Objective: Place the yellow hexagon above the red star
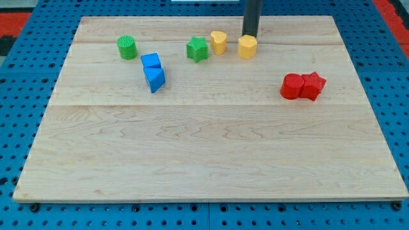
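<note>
My tip (pixel 250 36) just behind the yellow hexagon (pixel 247 47), red star (pixel 313 85) well toward the view's lower right, touching the red cylinder (pixel 293 86) on its left, yellow heart (pixel 218 42) just left of the hexagon.

No readable text, labels, brands, numbers or signs anywhere in the frame. The wooden board (pixel 204 147) shows only bare grain and plank seams; the coloured blocks carry plain faces. The blue pegboard surface (pixel 19 96) around the board shows holes only, no markings.
</note>
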`<action>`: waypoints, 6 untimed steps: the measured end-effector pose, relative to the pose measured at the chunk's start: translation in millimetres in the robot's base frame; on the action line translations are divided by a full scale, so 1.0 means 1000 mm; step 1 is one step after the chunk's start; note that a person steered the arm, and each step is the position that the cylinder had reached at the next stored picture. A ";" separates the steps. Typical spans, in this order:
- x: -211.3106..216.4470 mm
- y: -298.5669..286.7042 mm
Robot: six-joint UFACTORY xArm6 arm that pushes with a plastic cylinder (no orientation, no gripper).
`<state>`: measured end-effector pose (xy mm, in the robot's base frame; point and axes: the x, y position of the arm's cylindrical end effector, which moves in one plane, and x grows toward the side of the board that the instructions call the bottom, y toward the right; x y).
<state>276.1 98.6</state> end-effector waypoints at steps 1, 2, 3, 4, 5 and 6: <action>-0.001 -0.034; -0.007 -0.080; -0.002 -0.119; 0.033 -0.106; 0.039 -0.037; 0.033 -0.024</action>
